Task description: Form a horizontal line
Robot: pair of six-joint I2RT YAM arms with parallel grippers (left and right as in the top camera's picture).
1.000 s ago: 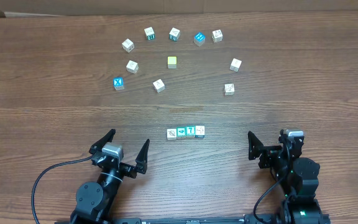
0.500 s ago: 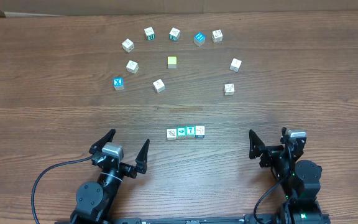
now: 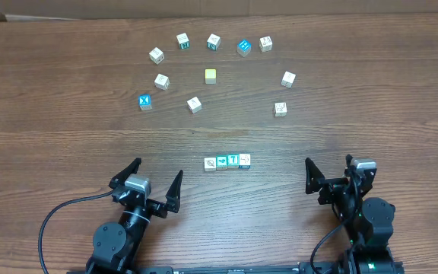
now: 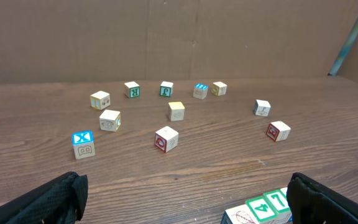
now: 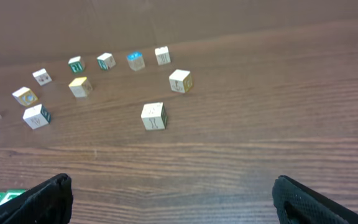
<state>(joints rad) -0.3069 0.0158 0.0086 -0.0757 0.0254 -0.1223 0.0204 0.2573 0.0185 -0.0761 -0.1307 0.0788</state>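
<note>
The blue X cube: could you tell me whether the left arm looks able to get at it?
Probably yes: only bare table lies between the open left gripper and the blue X cube.

The line (image 3: 226,161) is four tiny cubes in a short, straight row, side by side and touching. It lies in the near half of the table (image 3: 67,152), about midway between the left and right edges. The two end cubes have white tops with faint marks. The two middle ones have green tops. The 7 cube (image 3: 233,160) is second from the right.
</note>
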